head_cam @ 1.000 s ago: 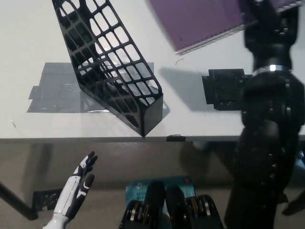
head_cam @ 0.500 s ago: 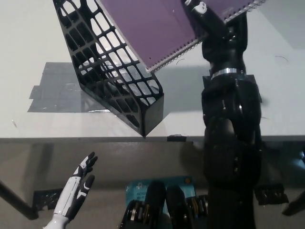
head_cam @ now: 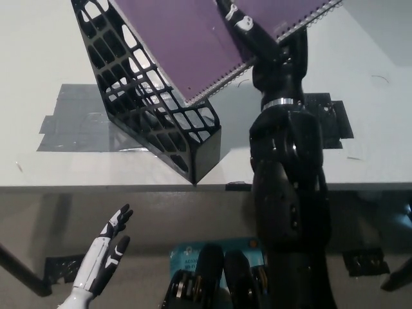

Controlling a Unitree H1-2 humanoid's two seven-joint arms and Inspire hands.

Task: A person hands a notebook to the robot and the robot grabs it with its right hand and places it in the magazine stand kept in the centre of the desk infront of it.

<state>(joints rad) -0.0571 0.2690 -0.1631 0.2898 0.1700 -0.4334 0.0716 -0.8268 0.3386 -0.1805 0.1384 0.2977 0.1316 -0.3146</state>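
The black right hand [head_cam: 248,29] gripped the purple notebook [head_cam: 193,38] above the magazine stand [head_cam: 151,103], while the white left hand [head_cam: 106,248] rested low with fingers spread.

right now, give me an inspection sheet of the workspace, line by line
surface: white desk with grey tape patches under the stand
job's things: purple spiral notebook held tilted over the black mesh magazine stand, not yet inside
clutter: black square pad on the desk, partly hidden by the arm
hands: right hand shut on the notebook; left hand open, resting below the desk edge
cables: nothing seen
surroundings: blue label on the floor; no person in view
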